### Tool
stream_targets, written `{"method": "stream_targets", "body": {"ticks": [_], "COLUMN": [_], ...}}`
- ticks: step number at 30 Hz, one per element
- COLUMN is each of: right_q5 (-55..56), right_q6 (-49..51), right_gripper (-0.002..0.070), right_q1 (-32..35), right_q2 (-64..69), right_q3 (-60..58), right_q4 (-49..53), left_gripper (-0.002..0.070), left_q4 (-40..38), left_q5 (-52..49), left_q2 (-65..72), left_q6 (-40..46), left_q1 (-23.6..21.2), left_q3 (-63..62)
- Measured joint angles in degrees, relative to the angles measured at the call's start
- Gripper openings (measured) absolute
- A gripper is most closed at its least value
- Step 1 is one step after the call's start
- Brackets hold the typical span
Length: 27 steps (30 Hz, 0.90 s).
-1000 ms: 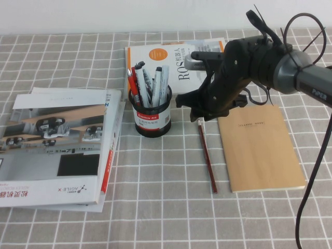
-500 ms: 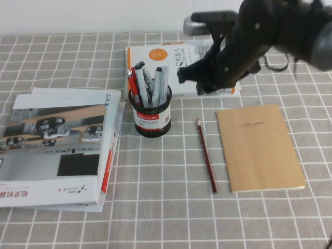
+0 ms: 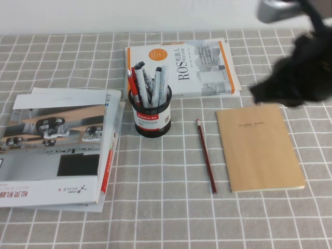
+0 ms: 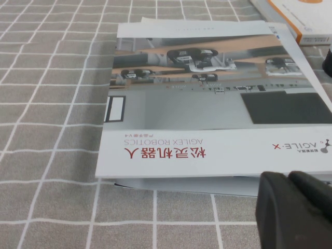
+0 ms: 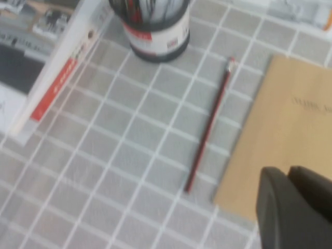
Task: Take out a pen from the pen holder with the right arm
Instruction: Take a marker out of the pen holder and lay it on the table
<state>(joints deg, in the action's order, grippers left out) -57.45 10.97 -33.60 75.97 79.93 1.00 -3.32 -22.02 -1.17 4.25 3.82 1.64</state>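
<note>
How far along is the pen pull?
Looks done: red pencil lies flat between pen holder and notebook. In hand: nothing; right gripper shut, empty, raised above notebook. Left gripper shut, by brochure edge. Remaining: nothing evident.

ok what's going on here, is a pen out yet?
The right gripper is shut with nothing visible in it, raised over the far right of the table near the brown notebook. A red pencil lies on the cloth between the pen holder and the notebook. Several pens stand in the holder. The left gripper, shut, is held just short of the near edge of the brochure on the left.
</note>
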Motion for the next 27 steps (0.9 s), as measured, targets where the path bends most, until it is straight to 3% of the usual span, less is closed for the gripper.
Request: {"method": "stream_targets", "body": {"ticks": [14,22,27], "right_q5": [-2.15,-0.38,8.2], "right_q6": [-1.18,-1.28,-1.28], "right_gripper": [-0.0012,-0.0012,-0.0012], "right_q1": [0.0,0.0,0.0], "right_q2": [-27.84,-31.18,-31.48], "right_q3": [-28.04,-34.42,-40.47], "right_q4": [-1.0,-1.0,0.8], "left_gripper": [-0.0005,-0.0005,-0.0005], "left_q4": [0.0,0.0,0.0], "left_q5": [0.0,0.0,0.0], "left_q2": [0.0,0.0,0.0], "left_q6": [0.0,0.0,0.0], "left_q1": [0.0,0.0,0.0], "left_q3": [0.0,0.0,0.0]}}
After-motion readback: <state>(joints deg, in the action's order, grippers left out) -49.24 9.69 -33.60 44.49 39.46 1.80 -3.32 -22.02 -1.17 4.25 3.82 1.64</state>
